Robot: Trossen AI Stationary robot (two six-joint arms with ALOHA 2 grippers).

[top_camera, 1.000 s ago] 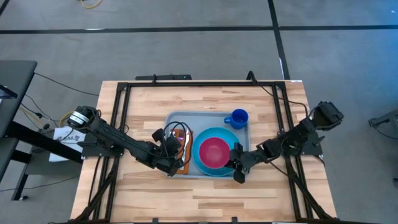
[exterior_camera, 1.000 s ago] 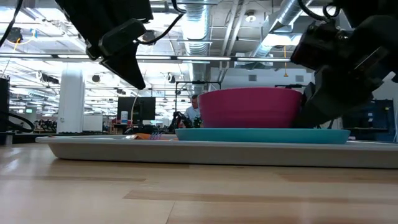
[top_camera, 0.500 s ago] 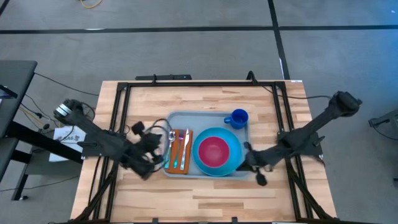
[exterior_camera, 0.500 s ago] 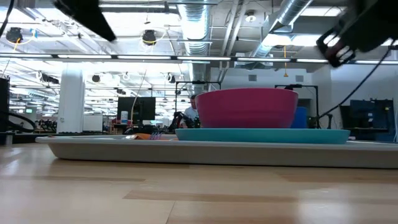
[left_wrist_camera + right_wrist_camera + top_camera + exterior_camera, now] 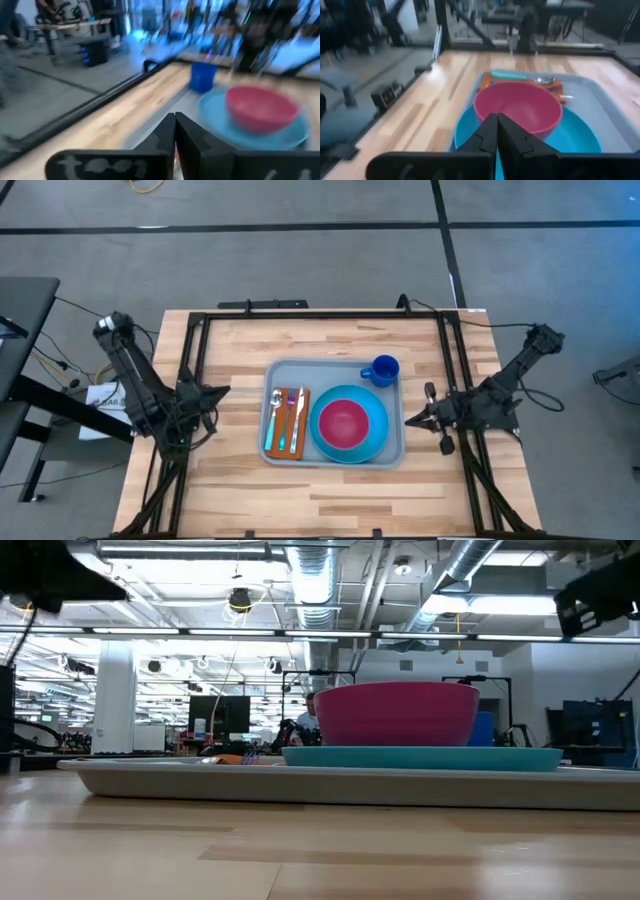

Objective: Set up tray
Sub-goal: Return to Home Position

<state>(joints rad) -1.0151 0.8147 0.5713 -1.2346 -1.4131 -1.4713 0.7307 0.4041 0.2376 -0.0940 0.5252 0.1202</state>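
Observation:
The light grey-blue tray [image 5: 300, 375] lies flat on the middle of the wooden table and shows edge-on in the low view [image 5: 200, 780]. On it rest a rust-brown napkin [image 5: 272, 425] bearing cutlery [image 5: 287, 420], a bright blue plate [image 5: 378, 435] with a pink bowl [image 5: 344, 423] in it, and a blue cup [image 5: 382, 369]. My left gripper [image 5: 218, 392] is shut, left of the tray and apart from it, as its wrist view [image 5: 175, 125] shows. My right gripper [image 5: 412, 420], also shut [image 5: 496, 125], hangs just right of the tray.
A black metal frame [image 5: 300, 315] runs along the table's far and side edges. Bare wood [image 5: 330, 500] lies between the tray and the near edge. The low view looks past the table into a hall with desks and equipment.
Both grippers have drawn back from the tray, staying shut. The left one has gone from over the napkin toward the table's left edge, the right one from the plate's near right side toward the right edge. Both have risen and tipped up toward level. The things on the tray have kept still.

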